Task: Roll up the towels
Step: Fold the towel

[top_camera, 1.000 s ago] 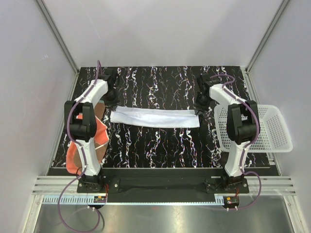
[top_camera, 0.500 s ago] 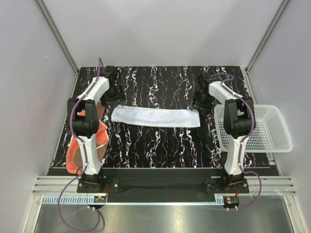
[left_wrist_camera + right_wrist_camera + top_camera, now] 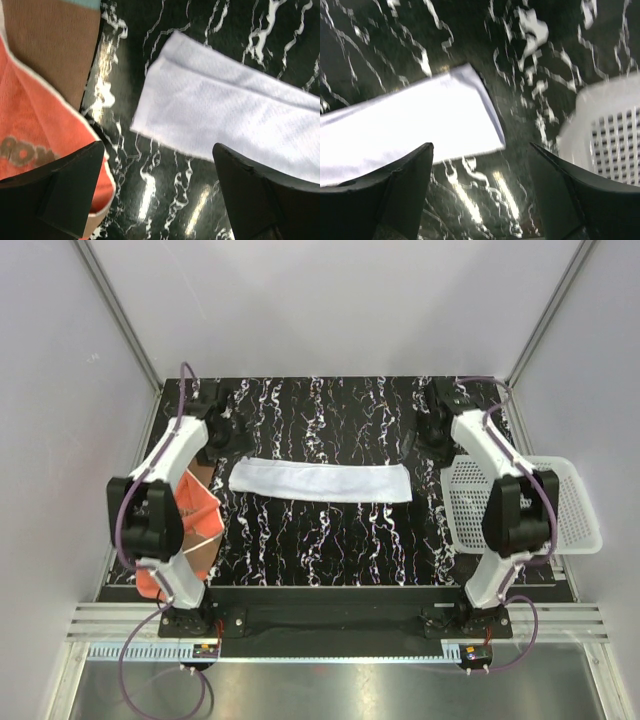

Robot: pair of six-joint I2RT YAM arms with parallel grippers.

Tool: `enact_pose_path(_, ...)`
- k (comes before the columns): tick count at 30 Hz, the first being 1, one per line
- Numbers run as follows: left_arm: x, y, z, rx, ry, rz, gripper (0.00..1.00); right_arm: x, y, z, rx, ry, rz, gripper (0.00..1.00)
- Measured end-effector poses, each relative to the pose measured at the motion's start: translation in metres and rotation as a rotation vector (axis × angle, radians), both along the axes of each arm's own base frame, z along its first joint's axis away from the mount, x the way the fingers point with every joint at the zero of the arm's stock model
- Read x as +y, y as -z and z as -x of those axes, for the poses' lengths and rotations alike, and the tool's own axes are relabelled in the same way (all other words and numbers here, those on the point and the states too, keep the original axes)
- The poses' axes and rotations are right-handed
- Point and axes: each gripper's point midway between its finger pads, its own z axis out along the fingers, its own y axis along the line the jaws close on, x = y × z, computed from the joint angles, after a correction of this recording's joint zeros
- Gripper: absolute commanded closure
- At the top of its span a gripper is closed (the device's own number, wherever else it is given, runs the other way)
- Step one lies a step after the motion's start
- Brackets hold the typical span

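Two-armed step: hovering left gripper [image 3: 157,149] and right gripper [image 3: 480,147], both spread open, over ends of white towel [image 3: 320,481] lying as flat strip at centre of table [image 3: 330,540]. Likely best pinching one short end squarely, rolling tight, keeping edges aligned, leaving orange towel [image 3: 193,508] at left edge.

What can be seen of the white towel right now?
The white towel is a soft, finely textured cloth folded into a long narrow strip, layered edges showing at its left end. It lies flat, unrolled, across the middle of the black marbled table, running left to right. Only the table touches it; the left gripper and right gripper hover open near its ends.
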Motion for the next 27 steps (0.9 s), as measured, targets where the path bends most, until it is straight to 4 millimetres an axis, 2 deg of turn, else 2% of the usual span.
enact_pose_path(4,-0.002,-0.014,0.028,-0.046,0.01,0.028,0.04,0.001,-0.005,0.044,-0.01,0.018,-0.048,0.26)
enact_pose_path(5,-0.002,-0.016,0.033,-0.058,0.013,0.034,0.04,0.003,0.0,0.055,0.001,0.016,-0.059,0.34)
enact_pose_path(6,-0.002,-0.015,0.038,-0.063,0.015,0.037,0.04,0.006,0.006,0.063,0.014,0.013,-0.069,0.37)
enact_pose_path(11,-0.002,0.01,0.068,-0.027,0.025,0.034,0.05,0.017,0.043,0.088,0.105,0.0,-0.105,0.44)
enact_pose_path(14,-0.007,0.019,0.076,0.0,0.044,0.018,0.05,0.019,0.049,0.087,0.111,0.0,-0.113,0.46)
enact_pose_path(20,-0.033,0.017,0.077,-0.019,0.126,0.014,0.05,0.021,0.06,0.08,0.112,0.0,-0.111,0.51)
enact_pose_path(27,-0.033,0.017,0.075,-0.023,0.123,0.014,0.05,0.024,0.081,0.077,0.144,-0.01,-0.095,0.55)
